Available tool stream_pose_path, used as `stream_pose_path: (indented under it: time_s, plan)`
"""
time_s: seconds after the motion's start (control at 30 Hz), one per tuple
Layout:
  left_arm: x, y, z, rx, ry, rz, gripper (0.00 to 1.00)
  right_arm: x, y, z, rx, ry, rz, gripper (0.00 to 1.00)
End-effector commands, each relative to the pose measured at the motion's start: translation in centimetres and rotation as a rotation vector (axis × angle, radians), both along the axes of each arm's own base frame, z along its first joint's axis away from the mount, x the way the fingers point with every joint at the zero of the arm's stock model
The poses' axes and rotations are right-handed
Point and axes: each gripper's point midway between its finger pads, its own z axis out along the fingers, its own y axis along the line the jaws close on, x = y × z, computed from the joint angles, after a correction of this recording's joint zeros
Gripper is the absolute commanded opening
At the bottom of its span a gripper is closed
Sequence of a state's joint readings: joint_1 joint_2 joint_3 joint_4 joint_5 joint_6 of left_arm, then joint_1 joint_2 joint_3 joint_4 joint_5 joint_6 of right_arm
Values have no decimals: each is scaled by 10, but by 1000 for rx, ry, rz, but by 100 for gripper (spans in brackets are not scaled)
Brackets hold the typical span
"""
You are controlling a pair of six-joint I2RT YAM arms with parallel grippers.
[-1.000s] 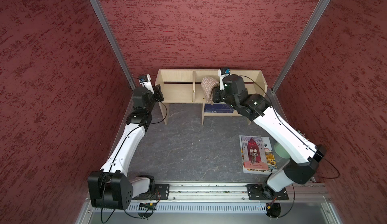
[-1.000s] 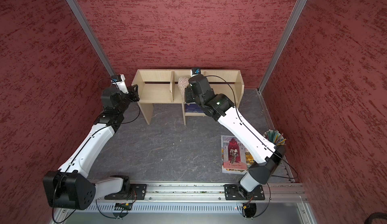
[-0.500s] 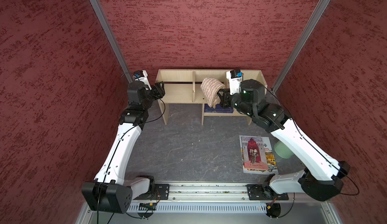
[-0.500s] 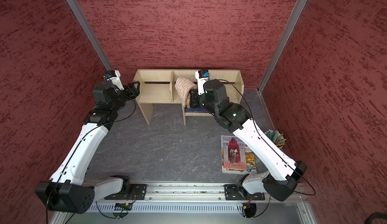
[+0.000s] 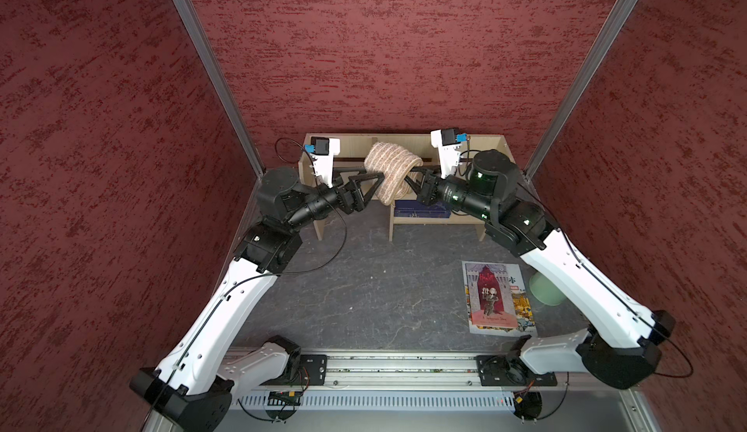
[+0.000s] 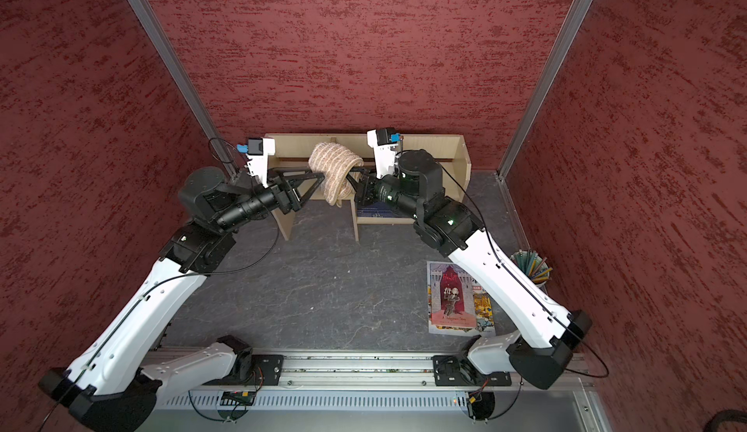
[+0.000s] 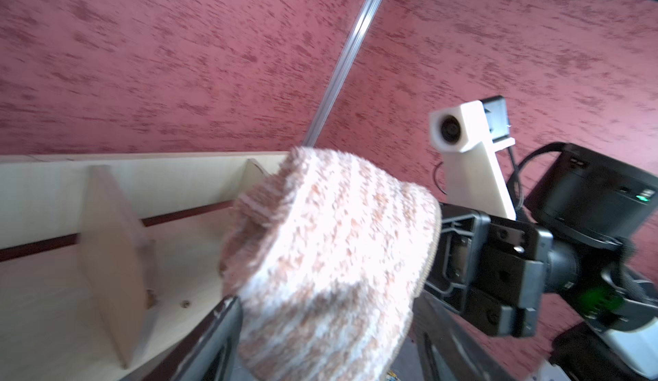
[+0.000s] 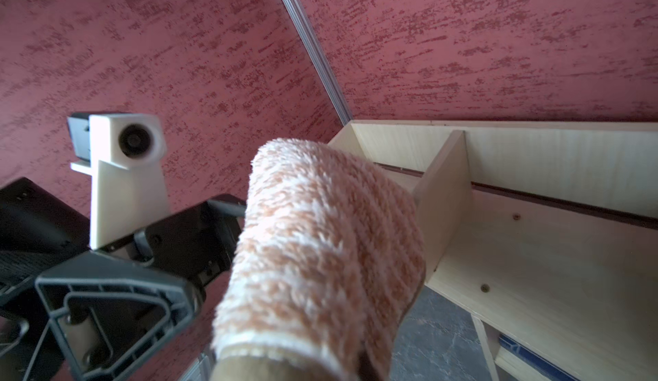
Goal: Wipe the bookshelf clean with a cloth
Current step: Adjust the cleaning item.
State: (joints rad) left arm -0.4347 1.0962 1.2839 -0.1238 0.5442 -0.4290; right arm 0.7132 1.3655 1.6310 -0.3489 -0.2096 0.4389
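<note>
Cloth [image 5: 392,171] hangs bunched in the air over the front of the bookshelf [image 5: 485,142], near its middle bay. It appears to be lifted clear of the wood, though the top views cannot settle that.

The right tool [image 5: 409,181] is pressed together on the cloth's upper fold, and the fabric drapes over and hides its fingertips. The left tool [image 5: 375,186] is spread. In the left wrist view one finger [image 7: 213,336] shows on each side of the hanging cloth [image 7: 331,261], neither visibly pressing it.

In both top views the cloth lies at about 3 o'clock from the left tool and 9 o'clock from the right tool. The two tools face each other nearly head-on, with the fabric between them.

The cloth's long axis runs roughly from 12 to 6 o'clock, across the line joining the tools, so the drooping end sits inside the left tool's gap. Both arms are about equally near.

This looks like a handover. If so, it depends on the left tool closing across that drooping end before the right one lets go, or the rag will probably drop onto the shelf.
</note>
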Motion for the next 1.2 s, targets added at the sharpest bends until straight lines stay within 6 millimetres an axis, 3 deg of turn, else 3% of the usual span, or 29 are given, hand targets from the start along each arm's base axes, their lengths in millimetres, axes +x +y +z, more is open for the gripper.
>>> stream_pose_path:
  time_s: [0.0, 0.1, 0.33, 0.47, 0.53, 0.57, 0.63, 0.73, 0.9, 1.03, 1.17]
  plan:
    - [-22, -20, 12, -69, -38, -175, 78, -8, 2, 25, 99, -32, 62, 0]
    - [-17, -23, 8, -65, -20, -169, 70, -10, 6, 25, 119, -19, 85, 0]
    - [-8, -22, 9, -72, -22, -135, 22, -13, 20, 22, 156, 24, 162, 0]
    - [-4, -21, 5, -65, -17, -122, 10, -21, 29, 27, 193, 36, 244, 0]
    - [-4, -19, 5, -59, -28, -106, 0, -20, 28, 25, 176, 45, 231, 0]
    - [-3, -16, 4, -51, -33, -79, 0, -17, 25, 23, 158, 45, 202, 0]
    - [8, -2, 4, -30, -35, 22, 0, -7, 10, 13, 90, 60, 89, 12]
    - [28, 30, 1, 14, -10, 202, 0, 16, -32, -6, -58, 85, -167, 42]
    - [56, 82, 0, 37, 41, 391, 0, 36, -131, -6, -254, 104, -582, 64]
    - [71, 100, -7, 80, 57, 471, 0, 38, -210, 8, -355, 77, -854, 72]
    - [84, 104, -23, 142, 77, 504, 0, 52, -268, -7, -481, 150, -1026, 78]
